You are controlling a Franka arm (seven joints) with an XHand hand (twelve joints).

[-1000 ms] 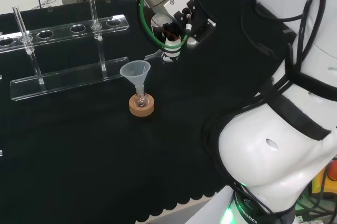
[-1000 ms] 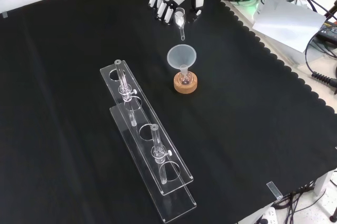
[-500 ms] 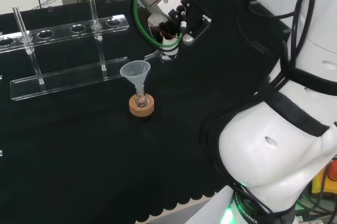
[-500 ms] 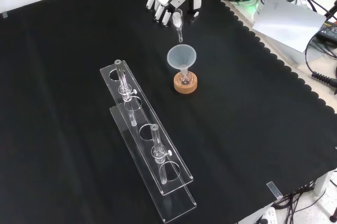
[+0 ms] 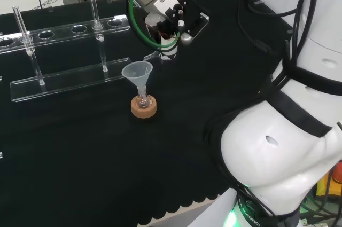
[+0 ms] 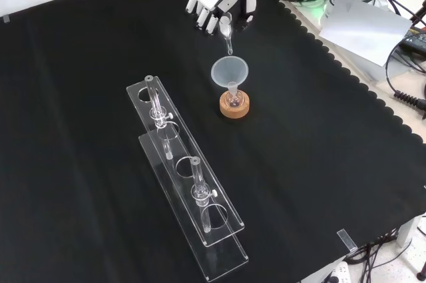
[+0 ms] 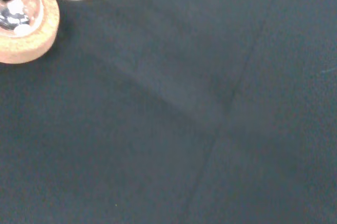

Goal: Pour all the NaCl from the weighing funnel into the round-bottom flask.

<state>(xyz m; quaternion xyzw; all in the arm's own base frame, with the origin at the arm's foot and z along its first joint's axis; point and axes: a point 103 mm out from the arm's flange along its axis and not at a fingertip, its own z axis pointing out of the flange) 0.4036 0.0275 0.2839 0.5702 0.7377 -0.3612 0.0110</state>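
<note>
Hand (image 6: 216, 4) pinching clear weighing funnel (image 6: 226, 30), spout hanging above plastic funnel (image 6: 230, 70). Sitting in cork ring (image 6: 234, 106): round-bottom flask (image 6: 233, 98), contents hard to discern.

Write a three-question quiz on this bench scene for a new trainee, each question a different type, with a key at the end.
1. True or false: the round-bottom flask stands on a red ribbed ring.
2. Multiple choice: in the front view, the tip of the weighing funnel held by the hand is
A. inside the flask's neck
B. above the far rim of the plastic funnel
C. lying on the black cloth
3. Fill in: the plastic funnel's stem sits in the neck of the ____.

Key
1. False; it stands on a cork ring.
2. B
3. round-bottom flask
</note>
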